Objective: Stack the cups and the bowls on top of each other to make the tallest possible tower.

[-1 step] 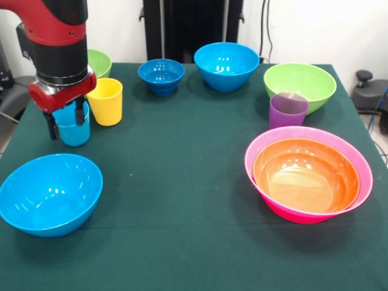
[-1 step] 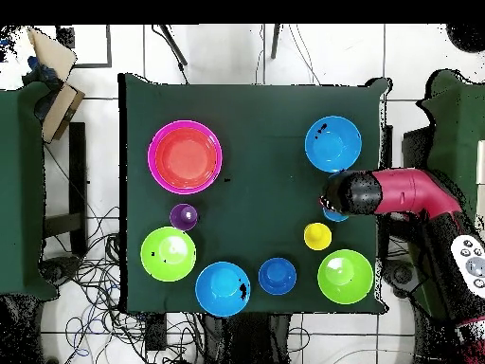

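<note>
The gripper (image 1: 65,123) straddled the light blue cup (image 1: 74,128), its fingers spread around the rim, beside the yellow cup (image 1: 106,100). The orange bowl (image 1: 306,175) sat nested in the pink bowl (image 1: 357,159).

Orange bowl (image 2: 187,154) nested in pink bowl (image 2: 157,175) on green desk (image 2: 256,123); purple cup (image 2: 184,216) just below; red arm (image 2: 403,194) over desk's right edge.

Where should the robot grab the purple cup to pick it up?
By its rim, I'd guess, coming straight down from above. The purple cup stands upright with its mouth open, and the green bowl sits close behind it, crowding a sideways grab.
</note>
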Motion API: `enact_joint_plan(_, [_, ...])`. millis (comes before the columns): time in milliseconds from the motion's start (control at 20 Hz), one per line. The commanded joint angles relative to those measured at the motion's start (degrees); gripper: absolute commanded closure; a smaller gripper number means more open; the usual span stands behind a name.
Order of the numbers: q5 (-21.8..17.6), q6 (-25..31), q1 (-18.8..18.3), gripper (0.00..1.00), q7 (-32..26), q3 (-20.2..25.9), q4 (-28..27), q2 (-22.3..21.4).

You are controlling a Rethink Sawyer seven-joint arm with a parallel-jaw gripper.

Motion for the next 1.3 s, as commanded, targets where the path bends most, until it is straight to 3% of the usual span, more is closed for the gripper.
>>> enact_joint_plan(50, [-7.36, -2.09, 1.69, 0.00, -5.99, -4.71, -1.69, 5.21])
enact_joint_plan(1300, [-6.17, -1.34, 2.48, 0.00, -3.62, -7.35, 1.74, 1.11])
